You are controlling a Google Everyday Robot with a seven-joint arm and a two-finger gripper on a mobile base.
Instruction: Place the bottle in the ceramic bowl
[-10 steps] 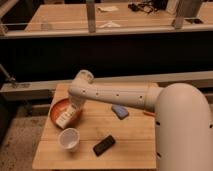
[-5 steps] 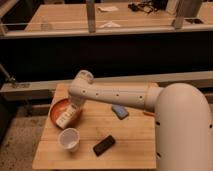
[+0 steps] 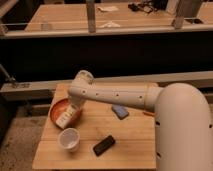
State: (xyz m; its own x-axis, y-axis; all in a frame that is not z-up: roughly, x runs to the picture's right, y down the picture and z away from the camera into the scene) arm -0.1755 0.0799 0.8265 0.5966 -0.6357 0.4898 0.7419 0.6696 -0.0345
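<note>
The orange-red ceramic bowl [image 3: 56, 107] sits at the left edge of the wooden table [image 3: 125, 140]. The small white bottle [image 3: 64, 119] with dark label markings lies tilted over the bowl's near right side, at the tip of my arm. My gripper [image 3: 74, 108] reaches down from the arm's bend right above the bottle, over the bowl. The arm covers the gripper's grip on the bottle.
A white paper cup [image 3: 69, 139] stands just in front of the bowl. A black flat object [image 3: 103, 145] lies near the table's front. A blue object [image 3: 119, 111] lies mid-table under my arm. A counter with rails runs behind the table.
</note>
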